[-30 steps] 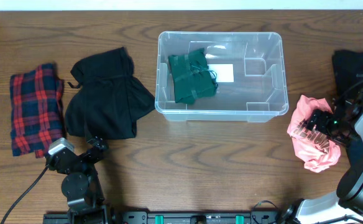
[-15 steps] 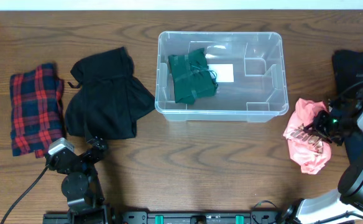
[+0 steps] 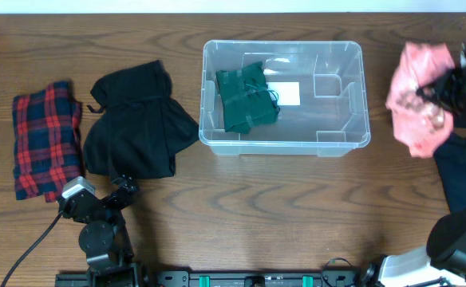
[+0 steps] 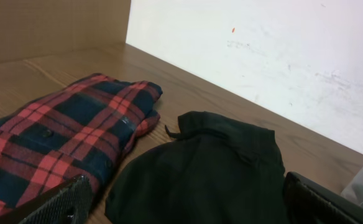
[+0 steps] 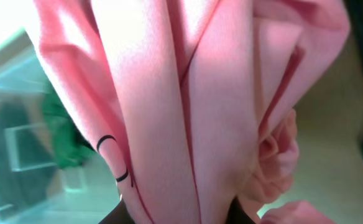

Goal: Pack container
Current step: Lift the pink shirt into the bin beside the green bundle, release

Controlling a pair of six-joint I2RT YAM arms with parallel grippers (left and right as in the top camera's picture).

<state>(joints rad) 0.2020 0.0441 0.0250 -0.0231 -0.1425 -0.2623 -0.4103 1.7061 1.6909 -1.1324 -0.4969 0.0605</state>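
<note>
Left of container [image 3: 281, 45] we see black cloth [image 3: 137, 119], plaid shirt [image 3: 45, 139]; container long axis left-right; right gripper [image 3: 450, 86] clamps pink cloth [image 3: 416, 96]; left gripper [image 4: 188, 202] gapes.

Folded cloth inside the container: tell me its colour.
Dark green; the folded cloth in the container shows best from overhead.

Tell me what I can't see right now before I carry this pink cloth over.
Right gripper: fingers buried in pink cloth, right wrist view.
Container: same view, blurred, mostly behind the cloth.
Dark garment: overhead, cut off by the right edge.
</note>
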